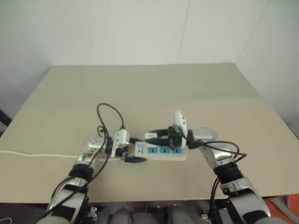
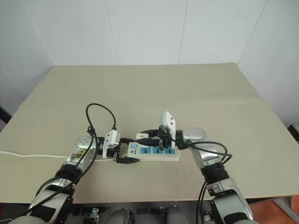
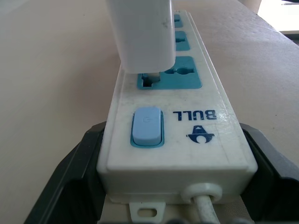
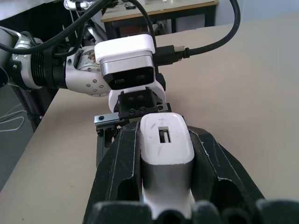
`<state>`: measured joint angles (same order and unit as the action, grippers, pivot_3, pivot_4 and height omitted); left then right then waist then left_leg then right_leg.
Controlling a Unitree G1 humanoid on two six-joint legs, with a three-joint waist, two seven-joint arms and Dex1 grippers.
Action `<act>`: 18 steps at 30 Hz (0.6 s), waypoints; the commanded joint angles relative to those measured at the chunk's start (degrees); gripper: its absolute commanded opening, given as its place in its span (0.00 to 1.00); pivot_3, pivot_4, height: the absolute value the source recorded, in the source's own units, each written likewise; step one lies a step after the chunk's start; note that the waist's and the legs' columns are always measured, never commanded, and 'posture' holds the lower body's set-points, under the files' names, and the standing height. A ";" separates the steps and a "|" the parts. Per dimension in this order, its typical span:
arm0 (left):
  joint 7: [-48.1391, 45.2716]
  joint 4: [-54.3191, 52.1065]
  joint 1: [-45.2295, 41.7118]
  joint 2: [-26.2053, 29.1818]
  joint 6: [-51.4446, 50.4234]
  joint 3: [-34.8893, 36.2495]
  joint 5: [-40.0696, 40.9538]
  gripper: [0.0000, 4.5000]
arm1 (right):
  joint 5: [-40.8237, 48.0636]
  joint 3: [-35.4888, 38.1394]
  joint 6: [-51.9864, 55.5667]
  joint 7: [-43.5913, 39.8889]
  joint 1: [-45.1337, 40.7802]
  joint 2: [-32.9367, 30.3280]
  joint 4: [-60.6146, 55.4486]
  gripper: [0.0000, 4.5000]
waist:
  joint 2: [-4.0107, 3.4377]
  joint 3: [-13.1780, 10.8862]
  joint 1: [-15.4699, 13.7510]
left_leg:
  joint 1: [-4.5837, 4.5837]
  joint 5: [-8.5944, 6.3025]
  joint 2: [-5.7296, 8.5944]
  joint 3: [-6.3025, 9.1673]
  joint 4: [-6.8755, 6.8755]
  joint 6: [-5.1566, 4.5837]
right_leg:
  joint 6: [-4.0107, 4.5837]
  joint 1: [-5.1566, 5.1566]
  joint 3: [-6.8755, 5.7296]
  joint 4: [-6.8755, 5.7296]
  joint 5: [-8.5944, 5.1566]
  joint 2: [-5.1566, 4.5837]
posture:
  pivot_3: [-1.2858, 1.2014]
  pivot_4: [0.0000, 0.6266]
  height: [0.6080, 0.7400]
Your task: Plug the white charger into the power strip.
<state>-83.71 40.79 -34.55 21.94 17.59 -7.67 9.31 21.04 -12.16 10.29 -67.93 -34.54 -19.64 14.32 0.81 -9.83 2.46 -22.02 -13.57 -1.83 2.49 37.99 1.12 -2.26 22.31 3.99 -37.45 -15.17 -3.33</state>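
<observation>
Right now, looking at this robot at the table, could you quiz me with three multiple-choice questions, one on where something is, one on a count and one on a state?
1. Where is the charger?
A. over the socket next to the switch
B. at the table's far edge
C. beside the cord

2. How many blue sockets does the strip have?
A. one
B. three
C. five

3. What is the left pincer doing?
A. hanging open
B. shut on the charger
C. shut on the strip's switch end

Answers: 1 A, the left wrist view shows it just above that socket, by the switch. 2 B, three show in a row in the head views. 3 C, its black fingers flank that end, while the right pincer grips the charger.
</observation>
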 commanded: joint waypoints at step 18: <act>-0.42 0.27 -0.17 0.71 -0.53 -0.21 0.01 0.74 | -0.91 1.42 -0.60 -0.27 3.06 -1.24 -1.81 0.26 | 0.01 -0.01 -0.02 | -0.09 0.00 0.00 0.00 -0.03 0.00 | 0.00 0.05 -0.01 0.10 0.00 0.00 | 0.52 0.24 1.00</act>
<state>-84.18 40.81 -34.83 21.87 17.32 -7.79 9.41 20.35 -11.21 8.98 -68.05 -32.21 -19.83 14.35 0.82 -9.84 2.45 -22.11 -13.57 -1.84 2.50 37.96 1.12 -2.26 22.36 3.98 -37.33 -15.17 -3.33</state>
